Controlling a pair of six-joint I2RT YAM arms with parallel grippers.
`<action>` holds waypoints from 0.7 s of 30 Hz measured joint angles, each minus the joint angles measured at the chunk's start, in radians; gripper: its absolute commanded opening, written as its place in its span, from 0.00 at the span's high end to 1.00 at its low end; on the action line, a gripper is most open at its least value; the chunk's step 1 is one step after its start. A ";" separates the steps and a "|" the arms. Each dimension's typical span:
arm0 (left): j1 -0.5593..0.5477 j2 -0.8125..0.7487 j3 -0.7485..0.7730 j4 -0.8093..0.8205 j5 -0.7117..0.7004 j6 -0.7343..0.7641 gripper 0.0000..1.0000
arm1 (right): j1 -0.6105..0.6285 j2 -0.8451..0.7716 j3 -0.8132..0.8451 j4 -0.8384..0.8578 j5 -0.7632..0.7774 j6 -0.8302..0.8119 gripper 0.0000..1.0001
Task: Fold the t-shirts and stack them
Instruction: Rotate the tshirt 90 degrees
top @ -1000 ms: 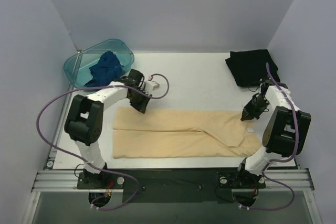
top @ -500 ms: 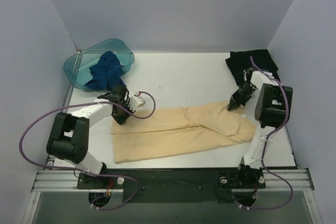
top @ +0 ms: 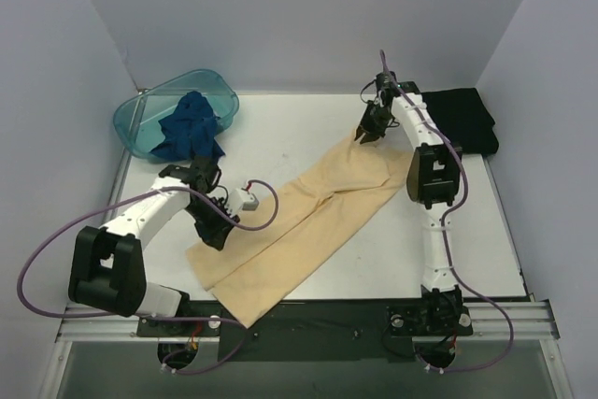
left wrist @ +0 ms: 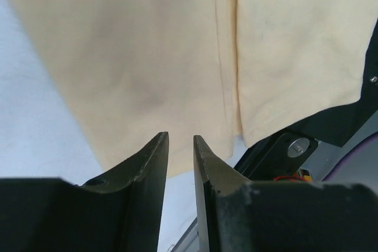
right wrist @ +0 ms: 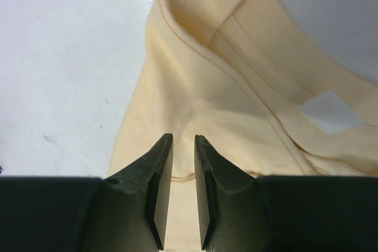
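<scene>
Top external: we see the tan trousers (top: 299, 221) stretched diagonally on the bench (top: 308, 128), near the basin (top: 131, 117) holding the blue shirt (top: 190, 123). The black shirt (top: 462, 117) sits well apart from the basin. Left wrist: left tool (left wrist: 181, 140) barely parted over the tan cloth, gripping nothing, probably so it lies flat for folding. Right wrist: right tool (right wrist: 183, 140) likewise parted and empty.

Illumination is even and diffuse, from overhead. The worktop (top: 308, 137) reads bright white, and shadows under the arms are soft and faint. The overhead view is sharp throughout. In the wrist views, the left hand (left wrist: 180, 143) and right hand (right wrist: 183, 140) are dark and slightly soft-edged, while the pale yellow trouser (right wrist: 195, 87) seams are crisp.
</scene>
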 measured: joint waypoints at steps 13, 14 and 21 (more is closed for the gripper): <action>0.120 0.060 0.065 0.132 -0.128 -0.049 0.68 | -0.154 -0.590 -0.635 0.060 0.088 -0.097 1.00; 0.124 0.071 0.060 0.145 -0.143 -0.049 0.68 | -0.175 -0.593 -0.690 0.068 0.075 -0.083 1.00; 0.109 0.084 -0.002 0.168 -0.168 -0.043 0.67 | -0.245 -0.319 -0.668 0.064 -0.049 0.002 1.00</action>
